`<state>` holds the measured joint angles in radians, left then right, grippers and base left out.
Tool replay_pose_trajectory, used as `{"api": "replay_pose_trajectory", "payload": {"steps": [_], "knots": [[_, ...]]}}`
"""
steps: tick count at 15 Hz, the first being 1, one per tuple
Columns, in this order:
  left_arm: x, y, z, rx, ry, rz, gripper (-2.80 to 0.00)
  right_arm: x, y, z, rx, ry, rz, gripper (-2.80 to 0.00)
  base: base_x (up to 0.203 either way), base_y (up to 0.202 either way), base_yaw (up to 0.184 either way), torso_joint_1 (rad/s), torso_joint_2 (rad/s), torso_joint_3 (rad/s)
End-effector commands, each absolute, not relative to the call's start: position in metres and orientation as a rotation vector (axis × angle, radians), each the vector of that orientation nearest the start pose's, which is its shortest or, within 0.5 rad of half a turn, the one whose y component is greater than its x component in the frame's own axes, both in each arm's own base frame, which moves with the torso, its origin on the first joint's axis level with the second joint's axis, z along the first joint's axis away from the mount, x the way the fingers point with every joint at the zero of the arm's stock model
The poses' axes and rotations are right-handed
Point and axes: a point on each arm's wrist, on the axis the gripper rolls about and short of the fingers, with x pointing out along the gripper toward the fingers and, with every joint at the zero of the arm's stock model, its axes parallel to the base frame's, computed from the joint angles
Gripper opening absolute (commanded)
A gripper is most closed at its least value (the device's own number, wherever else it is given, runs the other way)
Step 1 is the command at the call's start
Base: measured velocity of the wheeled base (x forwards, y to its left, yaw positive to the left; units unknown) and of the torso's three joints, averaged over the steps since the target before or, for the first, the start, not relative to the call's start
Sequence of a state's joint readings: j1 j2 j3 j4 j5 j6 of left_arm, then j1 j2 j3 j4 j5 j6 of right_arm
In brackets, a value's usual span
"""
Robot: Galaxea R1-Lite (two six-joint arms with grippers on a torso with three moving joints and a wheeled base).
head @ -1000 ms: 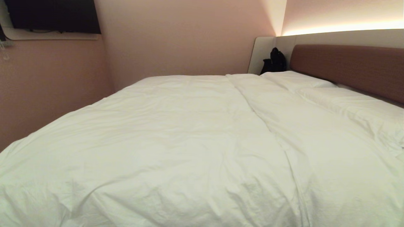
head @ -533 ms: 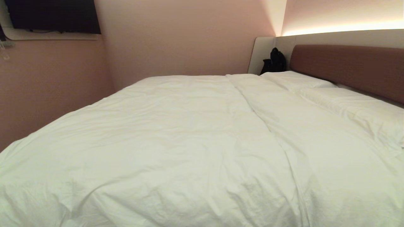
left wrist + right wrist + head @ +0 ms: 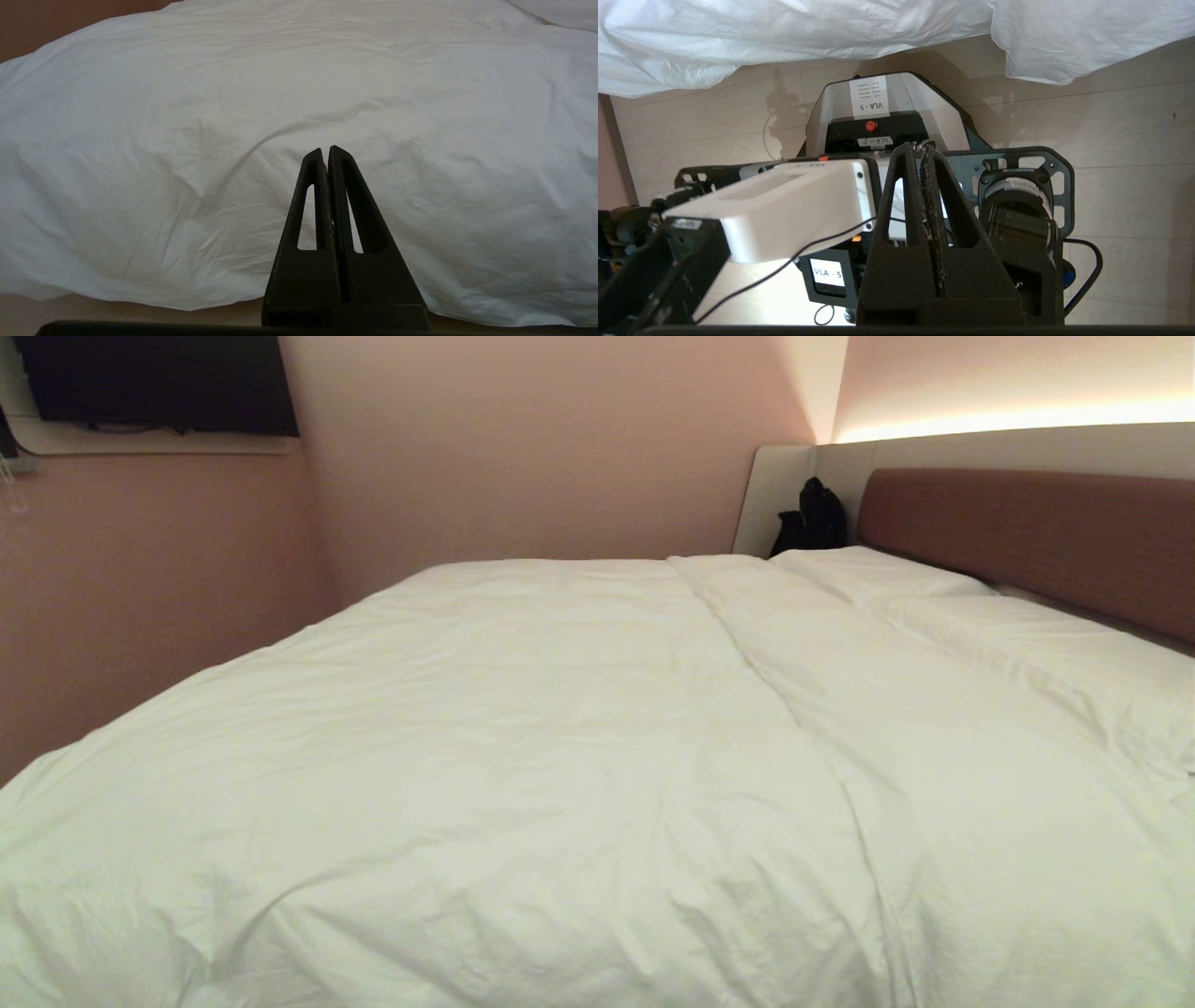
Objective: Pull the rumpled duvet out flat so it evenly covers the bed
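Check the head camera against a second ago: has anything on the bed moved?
Nothing has visibly moved. The duvet lies spread over the bed with the same creases and the same seam line as before, the pillows sit unchanged by the headboard, and neither arm has come into the head view.

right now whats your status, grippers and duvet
Left gripper shut, empty, pointed at the duvet. Right gripper shut, empty, over the robot's base. Duvet spread over the bed, lightly wrinkled. Nothing in the way.
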<state>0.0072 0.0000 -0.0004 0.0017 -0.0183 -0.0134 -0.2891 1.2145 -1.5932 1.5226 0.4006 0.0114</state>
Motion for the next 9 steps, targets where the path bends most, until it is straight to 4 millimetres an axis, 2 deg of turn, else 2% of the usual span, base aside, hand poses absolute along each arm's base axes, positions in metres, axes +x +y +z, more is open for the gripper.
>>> {"api": "replay_pose_trajectory", "payload": {"steps": [1,3,9], "knots": [[-0.023,-0.001,0.075,-0.014,0.002,-0.011,-2.8,0.05,-0.006,0.317,0.374,1.109,0.116,-2.8,0.0,0.0,0.0,0.0,0.0,0.0],[-0.023,-0.001,0.076,-0.014,0.0,-0.011,-2.8,0.045,-0.004,0.311,0.346,1.124,0.137,-2.8,0.0,0.0,0.0,0.0,0.0,0.0],[-0.023,-0.001,0.075,-0.014,0.001,-0.011,-2.8,0.037,-0.002,0.311,0.326,1.109,0.131,-2.8,0.0,0.0,0.0,0.0,0.0,0.0]]}}
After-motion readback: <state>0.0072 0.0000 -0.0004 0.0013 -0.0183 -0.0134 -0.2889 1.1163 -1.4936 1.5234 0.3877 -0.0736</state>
